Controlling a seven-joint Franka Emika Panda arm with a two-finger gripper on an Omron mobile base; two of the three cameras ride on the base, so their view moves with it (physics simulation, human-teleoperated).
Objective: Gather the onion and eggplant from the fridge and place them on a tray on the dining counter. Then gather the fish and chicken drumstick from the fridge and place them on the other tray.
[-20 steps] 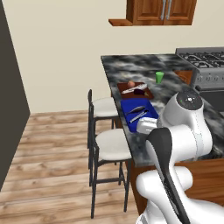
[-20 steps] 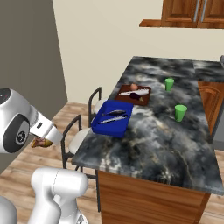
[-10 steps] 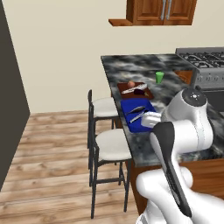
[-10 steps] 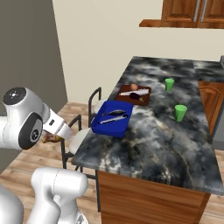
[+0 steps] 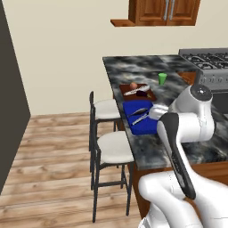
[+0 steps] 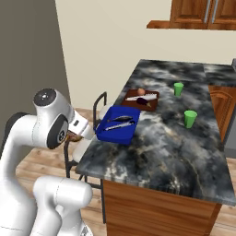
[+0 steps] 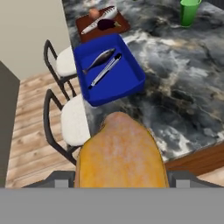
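The blue tray [image 7: 109, 72] sat at the edge of the dark marble dining counter [image 6: 170, 138] and held the fish [image 7: 99, 60] with a slim silvery utensil [image 7: 105, 70] beside it. Just past it, the brown tray [image 7: 103, 24] carried the onion [image 7: 93, 13], the dark eggplant [image 7: 106, 24] and another pale utensil [image 7: 99, 19].

The gripper [image 7: 120, 183] was closed around the chicken drumstick [image 7: 121, 153], which loomed large and orange in the hand view, short of the blue tray and above the counter's edge and the near stool [image 7: 75, 120].

Compared with a second earlier, the arm's head had swung forward toward the counter in both base views; the trays and two green cups [image 6: 190, 118] lay unchanged.

The right base view gave only what looked like a sliver of the drumstick under the wrist [image 6: 73, 135], while the hand view showed it plainly.
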